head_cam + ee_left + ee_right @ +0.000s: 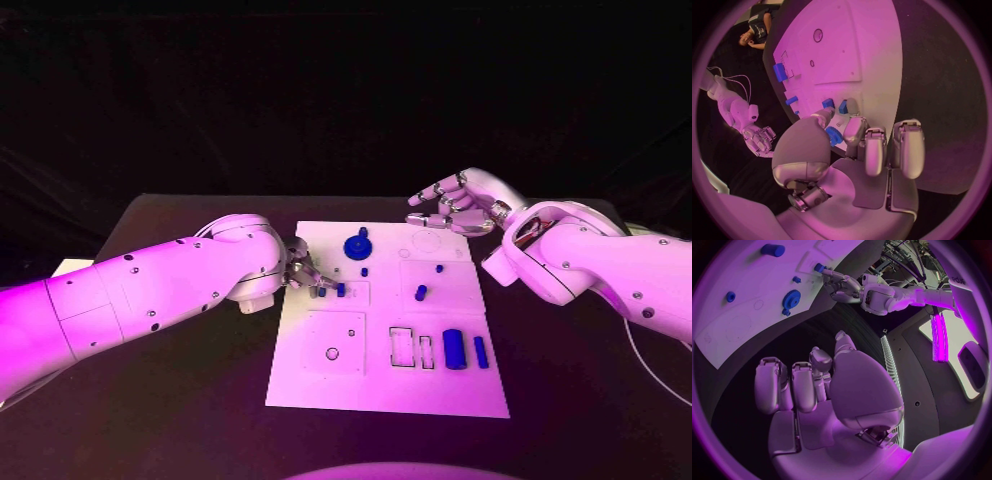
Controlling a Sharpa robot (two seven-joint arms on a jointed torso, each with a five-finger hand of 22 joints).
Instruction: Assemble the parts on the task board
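Observation:
The white task board point(329, 385) lies in the middle of the black table. My left hand point(303, 272) is at the board's left edge and has its thumb and finger open around a small blue part point(833, 136), low over the board. Two more small blue parts point(827, 103) stand just beyond its fingertips. A blue gear point(358, 245) sits near the board's far edge. My right hand point(454, 205) hovers over the board's far right corner, its fingers point(792, 387) curled in on nothing.
Two blue cylinders point(454, 348) lie side by side at the board's near right, beside two narrow rectangular slots point(401, 346). Small blue pegs point(421, 292) stand mid-board. A round hole point(332, 353) is at the near left. Bare table surrounds the board.

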